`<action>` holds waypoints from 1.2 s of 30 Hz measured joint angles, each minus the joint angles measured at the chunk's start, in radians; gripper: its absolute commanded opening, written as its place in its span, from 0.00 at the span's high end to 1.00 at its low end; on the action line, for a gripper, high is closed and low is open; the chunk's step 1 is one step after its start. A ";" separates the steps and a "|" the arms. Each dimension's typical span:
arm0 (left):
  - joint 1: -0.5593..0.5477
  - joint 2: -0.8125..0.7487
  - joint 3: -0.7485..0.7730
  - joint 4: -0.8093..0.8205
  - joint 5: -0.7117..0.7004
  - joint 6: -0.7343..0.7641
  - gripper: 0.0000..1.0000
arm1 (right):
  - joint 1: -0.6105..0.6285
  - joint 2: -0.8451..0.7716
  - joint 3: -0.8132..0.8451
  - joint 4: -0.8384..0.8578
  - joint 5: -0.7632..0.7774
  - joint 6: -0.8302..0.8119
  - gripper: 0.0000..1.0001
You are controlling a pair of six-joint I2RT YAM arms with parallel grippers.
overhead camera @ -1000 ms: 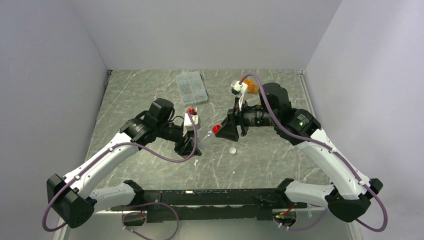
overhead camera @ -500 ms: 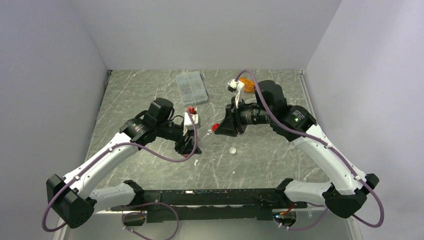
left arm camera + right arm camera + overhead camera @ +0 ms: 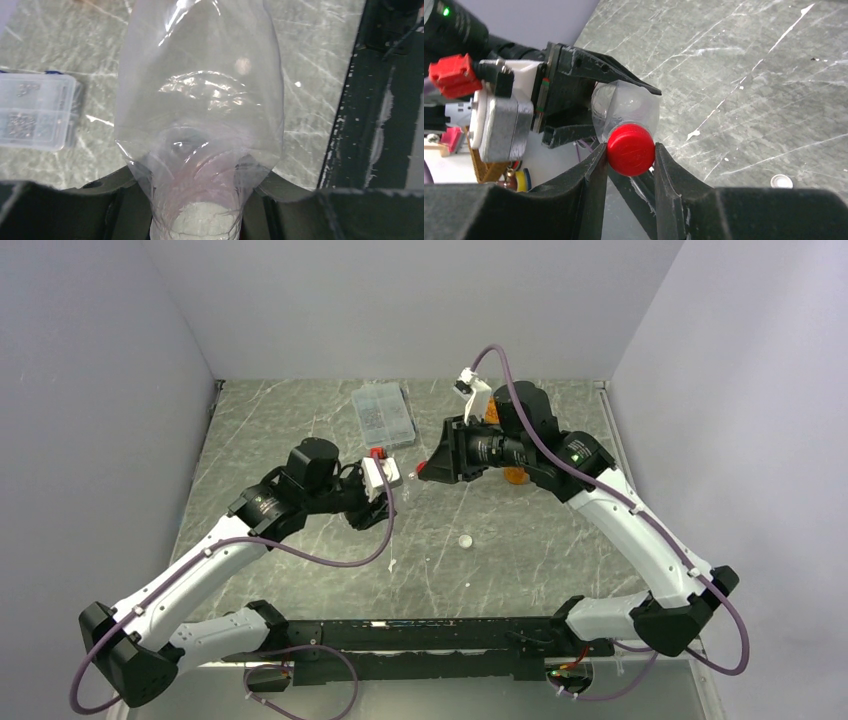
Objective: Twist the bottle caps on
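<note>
A clear colourless bottle [image 3: 200, 100] is gripped near its base by my left gripper [image 3: 197, 212], which is shut on it. In the right wrist view the bottle [image 3: 626, 107] lies tilted, neck towards my right gripper [image 3: 629, 146]. That gripper is shut on a red cap [image 3: 630, 152] sitting on the bottle's mouth. From above, the red cap [image 3: 421, 468] shows between the two arms, above the table. A whitish cap [image 3: 465, 540] lies loose on the table. Orange bottles [image 3: 515, 477] are mostly hidden behind the right arm.
A flat clear compartment box [image 3: 383, 415] lies at the back of the marbled table [image 3: 300, 570], also seen from the left wrist [image 3: 35, 117]. Grey walls close in the table at the left, right and back. The black base rail [image 3: 420, 635] runs along the near edge.
My right gripper has shut on the red cap. Both arms have moved away from the near edge, carrying the bottle and cap towards the back of the table.
</note>
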 measured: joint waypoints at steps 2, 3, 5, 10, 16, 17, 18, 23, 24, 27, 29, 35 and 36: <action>-0.021 -0.004 -0.002 0.005 -0.066 0.006 1.00 | -0.002 0.008 0.000 0.006 0.016 0.031 1.00; -0.032 -0.007 -0.003 0.008 -0.099 0.008 1.00 | -0.003 0.011 0.000 0.009 0.021 0.042 1.00; -0.045 -0.014 -0.008 0.014 -0.148 0.014 1.00 | -0.005 0.019 0.000 0.015 0.028 0.061 0.86; -0.055 -0.018 -0.017 0.035 -0.196 0.021 1.00 | -0.003 0.026 0.002 0.016 0.063 0.089 0.42; -0.069 -0.018 -0.024 0.117 -0.194 0.019 1.00 | 0.017 0.028 0.002 0.014 0.098 0.109 0.51; -0.069 -0.018 -0.024 0.119 -0.195 0.019 1.00 | 0.017 0.028 0.002 0.015 0.099 0.112 0.55; -0.069 -0.016 -0.024 0.120 -0.195 0.019 1.00 | 0.018 0.028 0.004 0.016 0.098 0.120 0.58; -0.068 -0.013 -0.026 0.133 -0.195 0.017 1.00 | 0.022 0.028 0.010 0.016 0.114 0.137 0.84; -0.068 -0.013 -0.026 0.135 -0.195 0.016 0.97 | 0.021 0.027 0.010 0.015 0.117 0.141 0.89; -0.068 -0.012 -0.026 0.145 -0.195 0.010 0.87 | 0.023 0.027 0.019 0.010 0.128 0.142 0.97; -0.069 -0.010 -0.026 0.157 -0.193 0.001 0.66 | 0.023 0.027 0.029 0.000 0.139 0.140 0.99; -0.072 0.002 -0.026 0.189 -0.216 -0.060 0.01 | 0.030 0.028 0.075 -0.057 0.227 0.101 1.00; -0.072 0.003 -0.026 0.188 -0.234 -0.077 0.01 | 0.026 0.030 0.082 -0.069 0.247 0.090 1.00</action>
